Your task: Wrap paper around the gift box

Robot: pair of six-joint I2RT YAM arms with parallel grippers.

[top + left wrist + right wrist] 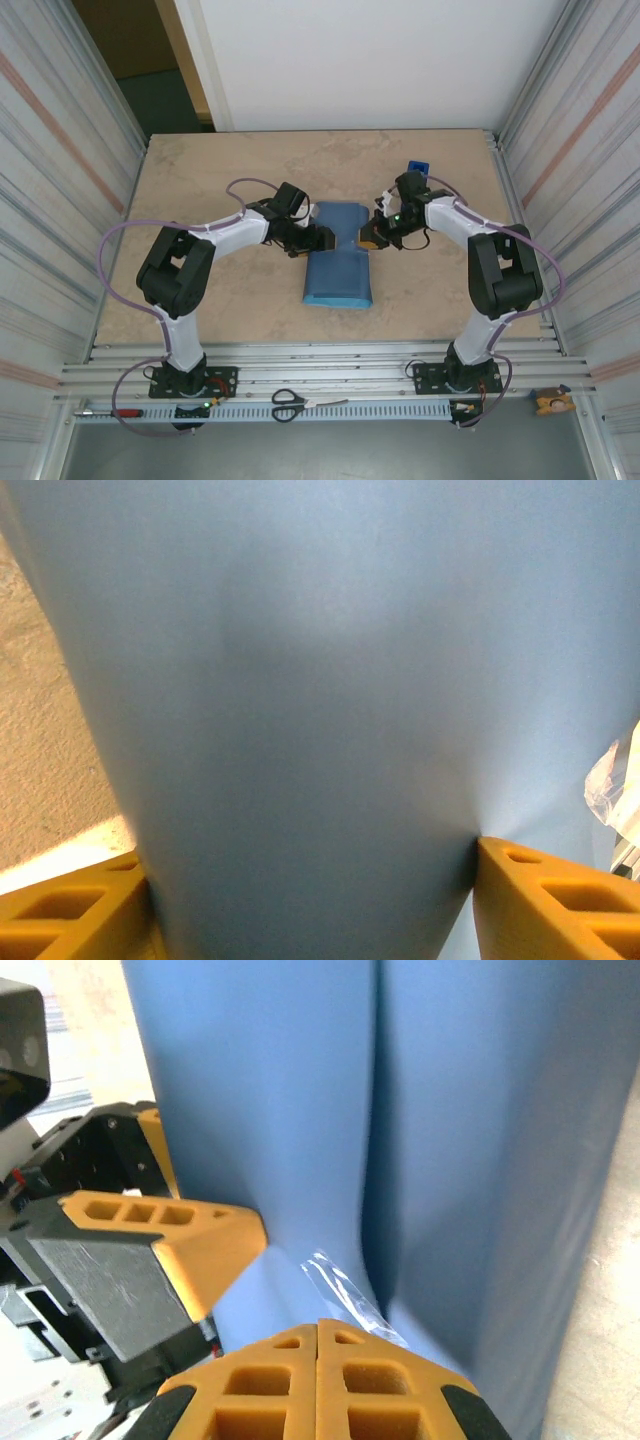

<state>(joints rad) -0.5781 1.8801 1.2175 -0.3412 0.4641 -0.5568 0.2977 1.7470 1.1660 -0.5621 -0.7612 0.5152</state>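
Left claw: left gripper (318, 238) is at the left edge of the parcel, its orange fingers (70, 915) spread with paper bulging up between them. Part shut, gripping the parcel between them.
Wrap: large thin sheet of blue wrapping paper (338, 270) is folded into a long bundle at mid-table, wider at the near end, with a lengthwise overlap seam on top.
Gift box: not visible. Judged to be inside the bundle, under the waist where both claws meet.
Tape: short clear strip of tape (340, 1285) lies across the seam, just ahead of the right fingertips.
Right claw: right gripper (318, 1340) is at the right edge of the parcel, its orange pads flush together, closed. Cannot tell if a tape end is nipped.
Dispenser: small blue tape dispenser (417, 168) sits on the beige table (220, 180), far right of the parcel.
Step in hand: judged to be taping the overlap.
Technique: hold the left grip steady so the seam cannot spring. Rub the strip flat with the closed right tips, working from the middle outward. Avoid dragging the paper sideways.
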